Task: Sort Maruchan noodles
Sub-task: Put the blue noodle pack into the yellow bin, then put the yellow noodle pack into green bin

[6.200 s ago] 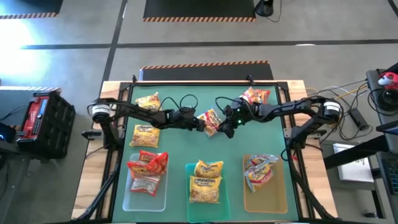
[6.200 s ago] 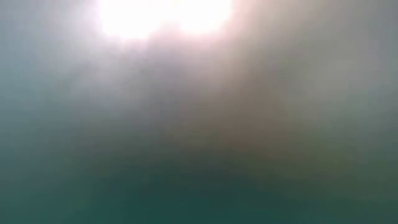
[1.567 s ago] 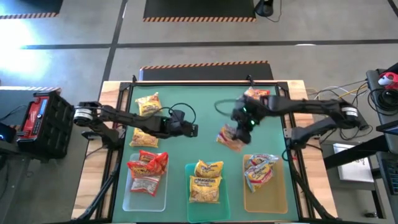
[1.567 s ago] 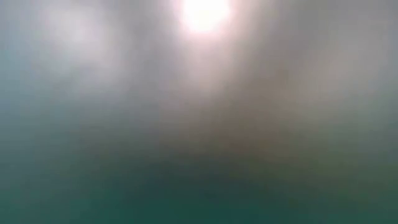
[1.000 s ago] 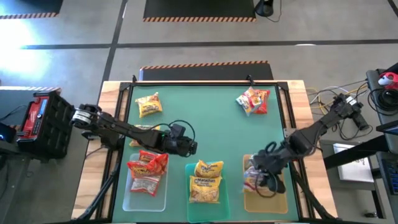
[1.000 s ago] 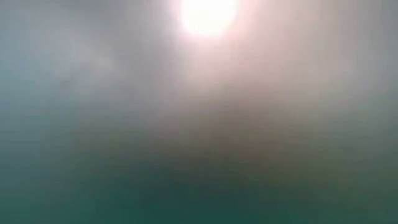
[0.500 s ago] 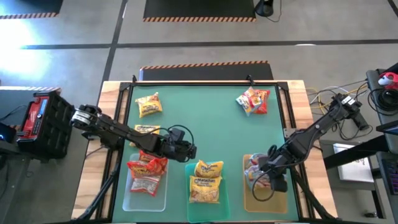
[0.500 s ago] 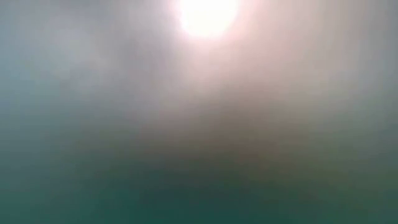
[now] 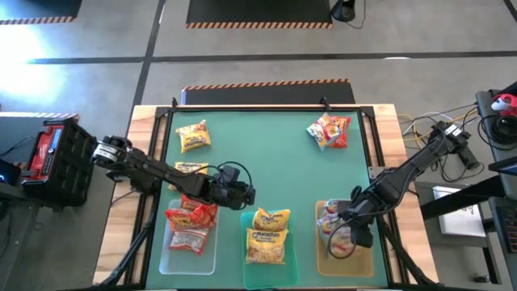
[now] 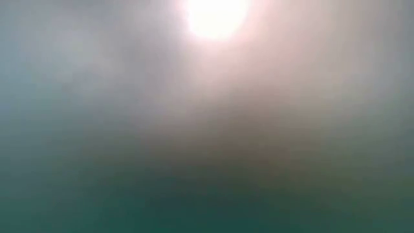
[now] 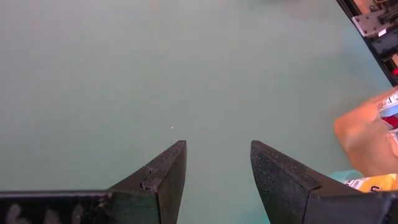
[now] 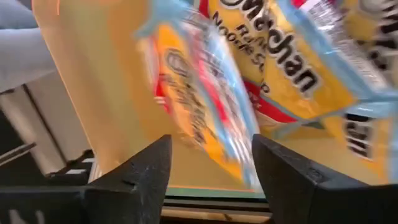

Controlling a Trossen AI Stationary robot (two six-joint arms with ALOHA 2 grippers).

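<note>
- The flat green table (image 9: 266, 162) has a wooden rim and stands on a grey floor with striped tape lines.
- A black and red box (image 9: 50, 149) sits on the floor past the table's left edge.
- Three long trays lie in a row along the table's near edge: a clear plastic tray (image 9: 166, 255), a teal plastic tray (image 9: 246, 275) and an amber plastic tray (image 9: 367, 259).
- Crinkly red noodle packets (image 9: 190, 218) lie in the clear tray, yellow noodle packets (image 9: 268, 234) in the teal tray, and yellow-orange packets with white and red labels (image 9: 329, 220) in the amber tray.
- One yellow packet (image 9: 192, 136) lies near the far left corner, and two overlapping packets, one red and one yellow-orange (image 9: 328, 131), near the far right corner.
- Another yellow packet (image 9: 187, 169) lies near the left edge, partly under the left arm.
- The left arm reaches low across the table; the left gripper (image 11: 217, 168) is above bare green table between the clear and teal trays, its fingers apart and holding nothing.
- The right arm bends down over the amber tray; the right gripper (image 12: 211, 165) has its fingers spread, with a loose packet (image 12: 199, 112) just in front of them, not pinched.
- The low camera shows only a hazy glow.
</note>
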